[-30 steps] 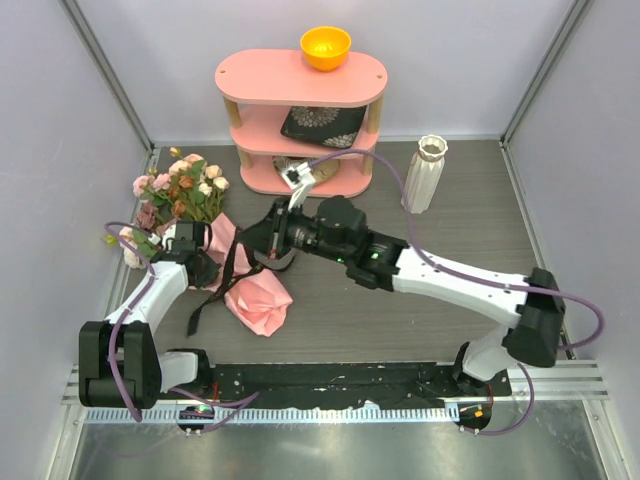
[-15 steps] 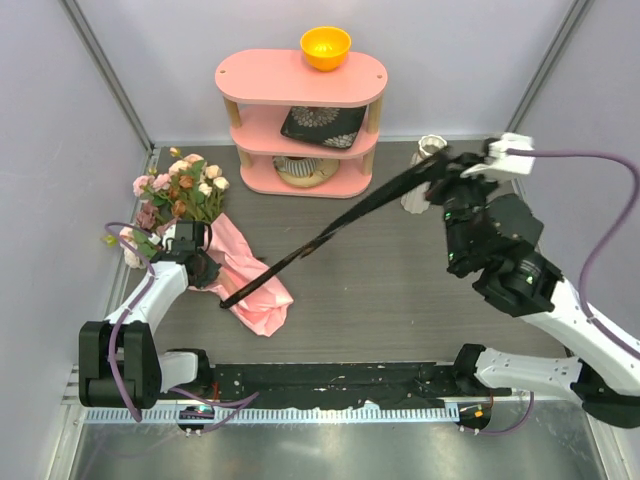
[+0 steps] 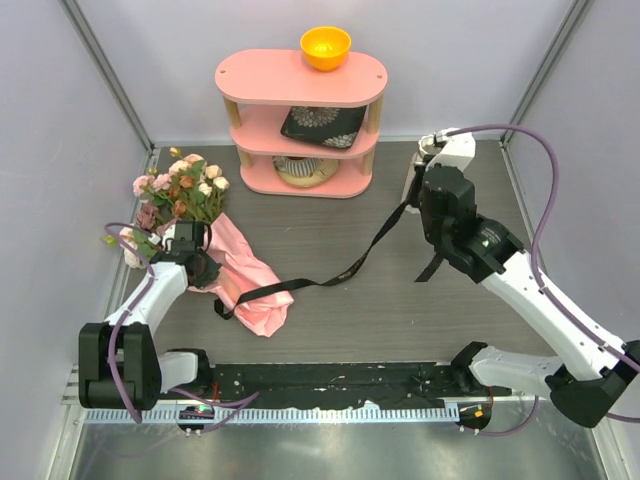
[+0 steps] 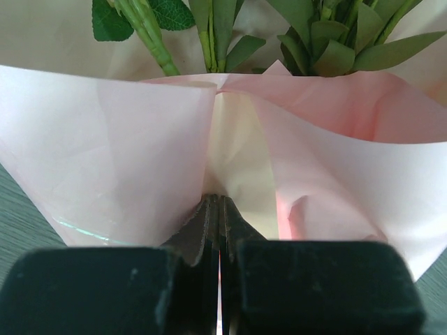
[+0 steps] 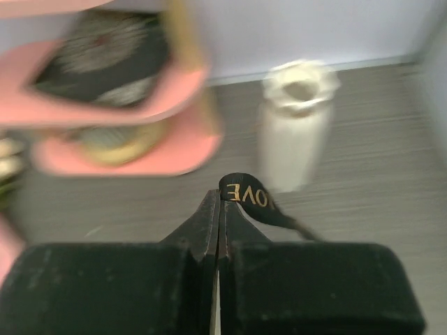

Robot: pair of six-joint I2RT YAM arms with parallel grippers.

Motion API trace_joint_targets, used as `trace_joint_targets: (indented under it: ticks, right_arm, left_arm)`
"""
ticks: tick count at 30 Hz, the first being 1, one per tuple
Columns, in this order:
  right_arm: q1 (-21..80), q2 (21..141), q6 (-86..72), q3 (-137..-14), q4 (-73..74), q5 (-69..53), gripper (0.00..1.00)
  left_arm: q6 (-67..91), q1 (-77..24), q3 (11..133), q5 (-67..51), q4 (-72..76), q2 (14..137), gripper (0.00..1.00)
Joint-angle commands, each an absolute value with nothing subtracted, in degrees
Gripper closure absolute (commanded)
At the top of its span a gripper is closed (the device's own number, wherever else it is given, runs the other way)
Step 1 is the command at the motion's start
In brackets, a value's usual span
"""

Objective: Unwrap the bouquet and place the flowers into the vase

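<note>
Top external view: the bouquet (image 3: 182, 190) of small pink, cream and peach artificial roses lies on the grey table (image 3: 360, 325) at 9 o'clock. Its long axis is slanted, with the flower heads toward 11 o'clock and the salmon-pink wrapping paper (image 3: 248, 278) toward 5 o'clock. That paper cone holds the green stems (image 4: 150, 31). My left gripper (image 4: 218, 204) is clamped on a fold of the paper. My right gripper (image 5: 220, 200), at 2 o'clock, pinches the black gold-lettered ribbon (image 3: 340, 272), which trails loosely back to the paper. The tall white ribbed vase (image 5: 297, 132) stands upright beyond my right fingers; blur hides its inside. At 12 o'clock a small orange bowl (image 3: 326, 47) sits atop the pink tiered shelf (image 3: 270, 82).
</note>
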State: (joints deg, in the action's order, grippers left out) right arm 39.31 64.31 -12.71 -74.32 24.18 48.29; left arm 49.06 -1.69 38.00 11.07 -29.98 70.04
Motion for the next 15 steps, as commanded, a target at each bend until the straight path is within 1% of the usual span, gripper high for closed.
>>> trace_joint_targets:
  ticks: [1, 2, 3, 4, 5, 6, 7, 8, 9, 10, 12, 13, 15]
  right_arm:
    - [39.4, 58.6, -26.7, -66.8, 15.1, 9.8, 0.99]
    - [39.5, 58.6, -29.6, -64.4, 11.6, 3.6, 0.99]
    - [39.6, 59.8, -32.6, -59.2, 2.3, -10.7, 0.99]
    - [40.4, 60.9, -36.9, -56.5, -4.5, -17.4, 0.99]
    - [41.1, 62.7, -44.5, -54.1, -11.2, -22.8, 0.99]
    - [42.2, 66.1, -47.5, -51.0, -21.7, -29.1, 0.99]
    - [43.8, 67.7, -48.0, -50.7, -22.4, -29.3, 0.99]
    - [44.4, 69.1, -43.9, -51.1, -19.4, -27.1, 0.99]
    - [44.7, 70.2, -40.7, -53.2, -8.4, -23.4, 0.99]
    - [45.2, 73.5, -37.7, -54.3, -2.3, -12.1, 0.99]
    - [45.5, 77.9, -28.8, -57.7, 11.7, -2.9, 0.99]
    - [46.3, 81.5, -25.7, -58.1, 13.3, 2.9, 0.99]
    - [50.0, 84.5, -19.8, -58.7, 14.8, 6.2, 0.99]
  left_arm:
    - [48.7, -1.3, 37.7, 11.2, -28.7, 68.0, 1.0]
    - [48.7, -1.3, 37.6, 11.2, -28.7, 67.9, 1.0]
    - [48.7, -1.3, 37.4, 11.3, -28.6, 67.2, 1.0]
    - [48.8, -1.2, 37.3, 11.1, -28.2, 67.1, 1.0]
    - [48.9, -1.2, 37.4, 10.8, -28.2, 67.1, 1.0]
    - [48.7, -1.2, 37.5, 10.7, -28.2, 67.2, 1.0]
    - [48.6, -1.3, 37.7, 10.5, -28.6, 67.2, 1.0]
    - [48.5, -1.2, 38.0, 10.5, -28.7, 67.4, 1.0]
    - [48.4, -1.2, 38.0, 10.4, -28.8, 67.3, 1.0]
    - [48.5, -1.2, 37.8, 10.2, -28.6, 67.1, 1.0]
    - [48.6, -1.3, 37.4, 10.0, -28.2, 66.8, 1.0]
    - [48.5, -1.3, 37.3, 9.9, -28.2, 66.4, 1.0]
    - [48.4, -1.2, 37.2, 10.1, -28.4, 66.0, 1.0]
